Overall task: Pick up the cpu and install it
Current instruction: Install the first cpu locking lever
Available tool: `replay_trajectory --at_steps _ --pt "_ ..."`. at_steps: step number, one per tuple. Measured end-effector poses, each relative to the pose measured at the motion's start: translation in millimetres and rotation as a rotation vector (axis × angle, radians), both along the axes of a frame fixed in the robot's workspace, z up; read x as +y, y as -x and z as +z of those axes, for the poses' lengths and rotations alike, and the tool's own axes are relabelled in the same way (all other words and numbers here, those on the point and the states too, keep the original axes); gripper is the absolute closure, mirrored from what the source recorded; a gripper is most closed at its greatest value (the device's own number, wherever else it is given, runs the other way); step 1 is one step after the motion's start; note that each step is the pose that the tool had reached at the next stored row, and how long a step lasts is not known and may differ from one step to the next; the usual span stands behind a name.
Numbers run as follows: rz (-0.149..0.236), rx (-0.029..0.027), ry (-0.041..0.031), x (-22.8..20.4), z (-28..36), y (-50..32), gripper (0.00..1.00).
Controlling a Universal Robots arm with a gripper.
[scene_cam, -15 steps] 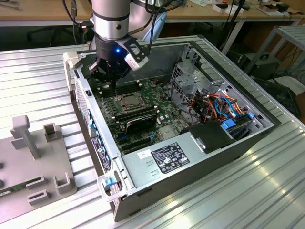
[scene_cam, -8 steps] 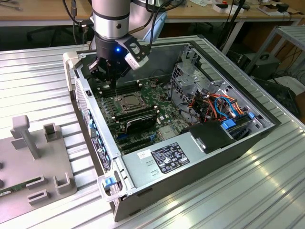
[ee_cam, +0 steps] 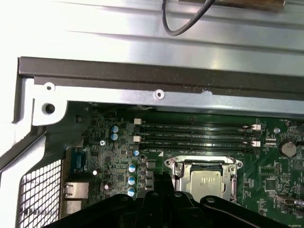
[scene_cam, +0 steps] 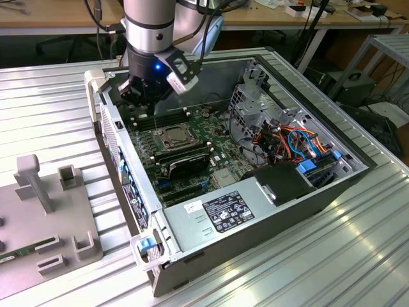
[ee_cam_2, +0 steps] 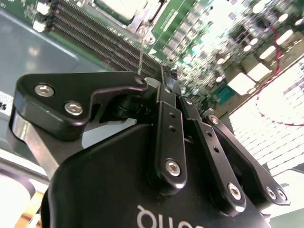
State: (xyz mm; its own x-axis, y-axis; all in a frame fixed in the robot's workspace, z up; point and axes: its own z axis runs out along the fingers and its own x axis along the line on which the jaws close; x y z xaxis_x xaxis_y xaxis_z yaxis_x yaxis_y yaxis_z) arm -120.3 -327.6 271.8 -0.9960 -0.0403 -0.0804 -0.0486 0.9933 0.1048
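Exterior view: the arm is reaching down into the open case (scene_cam: pixel 255 251), which is lying on its side on a ribbed metal table (scene_cam: pixel 307 268). The gripper (scene_cam: pixel 151 101) is hanging over the board (scene_cam: pixel 220 160) near the case's far corner on the exterior view's left. The cpu (scene_cam: pixel 171 135) is sitting in the socket (scene_cam: pixel 155 139), its grey top facing up inside the metal frame. It is lying below the gripper and a little toward the exterior view's right, apart from it, with nothing touching it.

Second wrist view: the camera is looking along the gripper (ee_cam_2: pixel 166 78) from behind. The two fingers (ee_cam_2: pixel 164 102) are lying drawn together at the tips, clenched, with nothing visibly clamped between them. Beyond the tips the cpu (ee_cam_2: pixel 118 7) is showing in its frame, with the slots (ee_cam_2: pixel 95 35) running between it and the gripper.

First wrist view: the cpu (ee_cam: pixel 207 183) is resting flat and square in the socket (ee_cam: pixel 176 171). The slots (ee_cam: pixel 197 135) are lying between it and the case rim (ee_cam: pixel 156 76). The dark gripper (ee_cam: pixel 164 194) is showing just beside the socket's edge, not over the cpu
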Motion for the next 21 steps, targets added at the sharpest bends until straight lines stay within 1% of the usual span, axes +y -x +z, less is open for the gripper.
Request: replay_trajectory --at_steps 1,2,5,10,11,12,13,14,15,18,19,20,21 --pt "0.000 -0.0010 -0.0106 0.0 0.0 0.0 0.89" --pt "0.000 -0.0015 -0.0158 0.0 0.0 0.0 0.89" --pt "0.000 -0.0019 -0.0198 0.0 -0.5 0.0 0.89" --pt "0.000 -0.0020 -0.0203 0.0 -4.2 0.0 0.89" --pt "0.000 -0.0021 -0.0208 0.0 -6.6 -8.8 0.89" --pt "0.000 -0.0022 -0.0208 0.0 -7.9 -20.8 0.89" --pt "0.000 -0.0020 -0.0206 0.0 -9.0 -35.5 0.89" --pt "0.000 -0.0023 -0.0209 0.0 -9.8 -39.8 0.89" --pt "0.000 -0.0020 -0.0211 -0.1 -22.0 -54.7 0.89" --pt "0.000 -0.0022 -0.0233 0.3 -27.9 -56.2 0.89" --pt "0.000 -0.0022 -0.0263 0.7 -28.7 -56.2 0.89" --pt "0.000 -0.0020 -0.0317 1.1 -28.9 -56.2 0.89" --pt "0.000 -0.0021 -0.0414 1.5 -29.1 -56.2 0.89"
